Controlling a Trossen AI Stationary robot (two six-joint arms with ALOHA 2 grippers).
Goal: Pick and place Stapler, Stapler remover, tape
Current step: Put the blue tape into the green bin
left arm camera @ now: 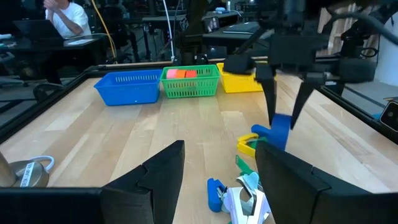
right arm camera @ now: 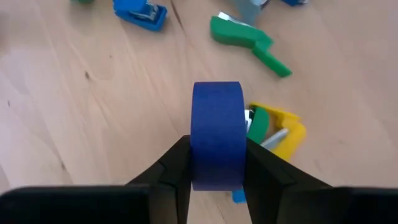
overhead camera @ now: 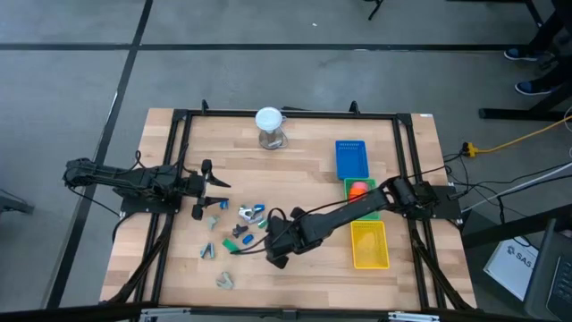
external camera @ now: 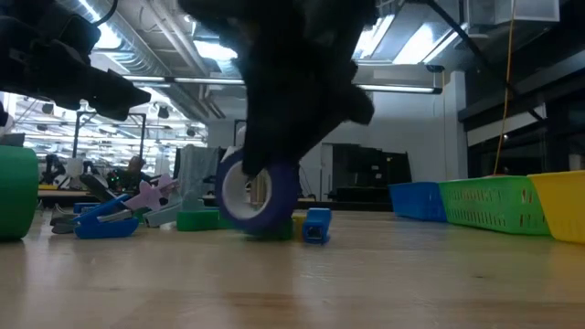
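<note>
Blue tape roll (right arm camera: pixel 216 134) stands on edge, clamped across its width between the right gripper (right arm camera: pixel 214 163) fingers near the table's middle front; in the low view the roll (external camera: pixel 259 195) sits at or just above the wood, hole facing the camera. Just beside it lie a yellow-and-green stapler remover (right arm camera: pixel 278 132), a green stapler (right arm camera: pixel 249 42) and a small blue stapler (right arm camera: pixel 140 12), all flat on the table. Orange and pink chunky pieces (left arm camera: pixel 186 73) rest inside the green basket (left arm camera: pixel 190 86) at the far right.
</note>
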